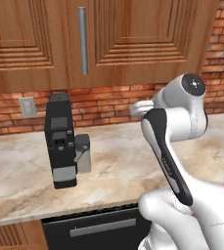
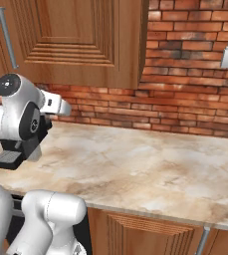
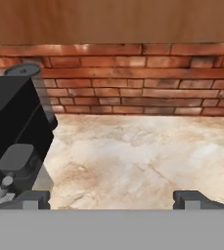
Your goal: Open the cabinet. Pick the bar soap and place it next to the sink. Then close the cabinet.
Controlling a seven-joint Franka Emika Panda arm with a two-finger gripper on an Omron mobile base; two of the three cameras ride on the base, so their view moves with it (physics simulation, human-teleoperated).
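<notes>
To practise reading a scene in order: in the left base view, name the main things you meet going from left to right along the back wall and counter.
Wall outlet → black coffee machine → silver bar handle on the closed cabinet → the robot's white arm.

A beige marble counter (image 1: 133, 166) carries a black coffee machine (image 1: 60, 141) near the brick wall (image 1: 108, 105)

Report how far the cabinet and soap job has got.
Nothing looks done yet: the cabinet is shut, its silver bar handle untouched. In hand: the gripper hangs low over the marble counter beside the black coffee machine, facing the brick wall, jaws wide apart and empty. Left: open the door, take out the bar soap, set it by the sink, close the door.
</notes>
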